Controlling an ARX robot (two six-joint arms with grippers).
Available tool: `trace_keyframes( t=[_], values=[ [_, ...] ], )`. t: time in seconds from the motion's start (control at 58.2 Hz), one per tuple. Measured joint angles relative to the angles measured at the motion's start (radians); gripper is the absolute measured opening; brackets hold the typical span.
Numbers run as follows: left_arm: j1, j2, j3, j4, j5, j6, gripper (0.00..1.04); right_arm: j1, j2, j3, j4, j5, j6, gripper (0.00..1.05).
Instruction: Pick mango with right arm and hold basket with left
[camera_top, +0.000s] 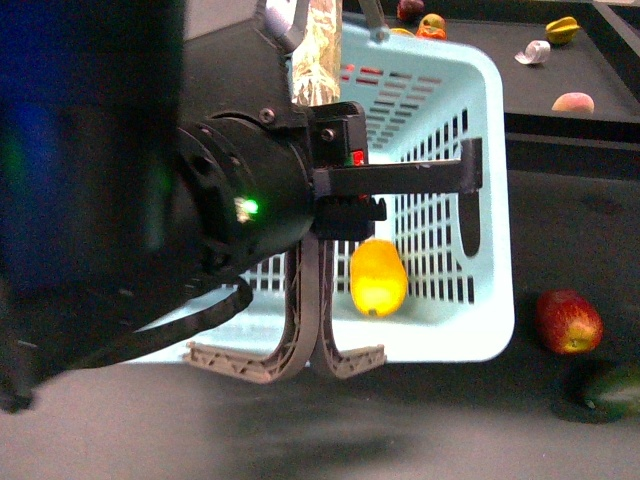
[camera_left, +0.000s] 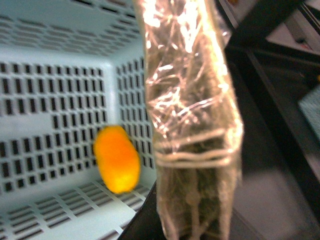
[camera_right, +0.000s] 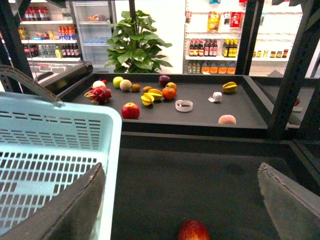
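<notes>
1. The smooth, bright-yellow oval mango (camera_top: 378, 278) lies inside the light-blue slotted plastic basket (camera_top: 450, 335), close to its near wall. Neither gripper touches it. In the left wrist view it is blurred and sits beside a corner where two slotted walls meet.
2. The left gripper (camera_top: 318, 60) is over the middle of the basket, at its handle. A part of the handle wrapped in clear crinkled film (camera_left: 190, 125) shows, upright just beside the basket wall. The jaws are clamped on the handle.
3. The right gripper (camera_right: 181, 169) is held back from the basket. Its two dark grey fingers (camera_right: 75, 205) are spread wide apart with nothing between them. One shows against the basket, the other against the dark tabletop (camera_right: 200, 190).
4. A bulky black arm (camera_top: 230, 200) with a small green light sits close to the front camera and covers the basket's left part. Below it, two grey ribbed curved strips (camera_top: 290, 350) cross the near rim.
5. A red apple (camera_top: 568, 320) lies on the tabletop to the right of the basket, apart from it. A dark green fruit (camera_top: 610, 390), blurred, lies nearer the camera.
6. Beyond, a dark raised counter (camera_right: 200, 117) bears scattered fruit, among them a pink peach (camera_right: 226, 119) and a yellow star fruit (camera_right: 230, 86). Behind it stand a leafy potted plant (camera_right: 135, 40) and shelves of bottles (camera_right: 210, 47).
</notes>
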Motion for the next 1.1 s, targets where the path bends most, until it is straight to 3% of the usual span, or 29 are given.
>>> trace_keyframes(
  t=[0.069, 0.206, 0.43, 0.636, 0.894, 1.1],
  values=[
    [0.018, 0.031, 0.053, -0.007, -0.124, 0.039, 0.05, 0.0, 0.0, 0.0, 0.0, -0.001, 0.0, 0.96],
    [0.089, 0.056, 0.157, -0.103, -0.236, -0.051, 0.05, 0.0, 0.0, 0.0, -0.001, 0.0, 0.0, 0.97],
    [0.192, 0.116, 0.274, -0.285, -0.378, -0.431, 0.05, 0.0, 0.0, 0.0, -0.001, -0.001, 0.0, 0.97],
    [0.243, 0.161, 0.353, -0.446, -0.408, -0.844, 0.05, 0.0, 0.0, 0.0, -0.001, 0.0, -0.001, 0.97],
    [0.256, 0.269, 0.411, -0.483, -0.443, -1.243, 0.05, 0.0, 0.0, 0.0, -0.001, 0.0, -0.001, 0.97],
    [0.262, 0.33, 0.441, -0.464, -0.448, -1.352, 0.05, 0.0, 0.0, 0.0, -0.001, 0.0, -0.001, 0.97]
  ],
)
